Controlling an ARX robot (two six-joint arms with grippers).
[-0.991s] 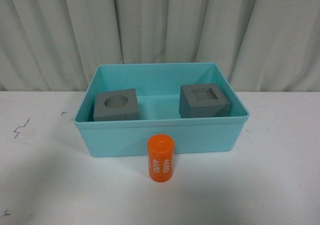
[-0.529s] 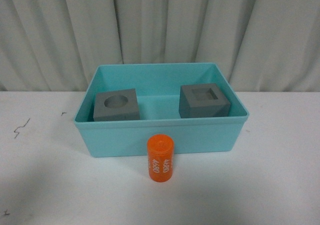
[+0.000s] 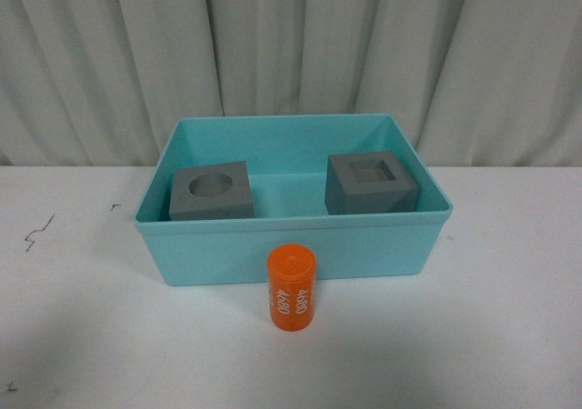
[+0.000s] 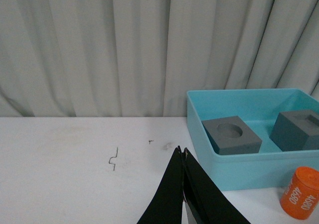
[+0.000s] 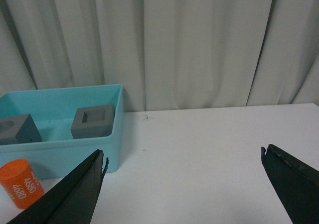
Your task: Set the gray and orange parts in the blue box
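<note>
Nothing has shifted vs. a sec ago: orange cylinder w/ white numbers stands upright on the desk, outside the blue box, at the middle of its near wall, perhaps touching it. Both gray cubes sit inside, apart: round-recess cube at left, square-recess cube at right. Left hand is pinched together, empty, over the desk left of the box. Right hand gapes wide, empty, to the box's right.

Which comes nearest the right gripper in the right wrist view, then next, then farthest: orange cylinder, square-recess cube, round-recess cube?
1. Orange cylinder, outside the blue box.
2. Square-recess cube, box's right side.
3. Round-recess cube, box's left side.
</note>
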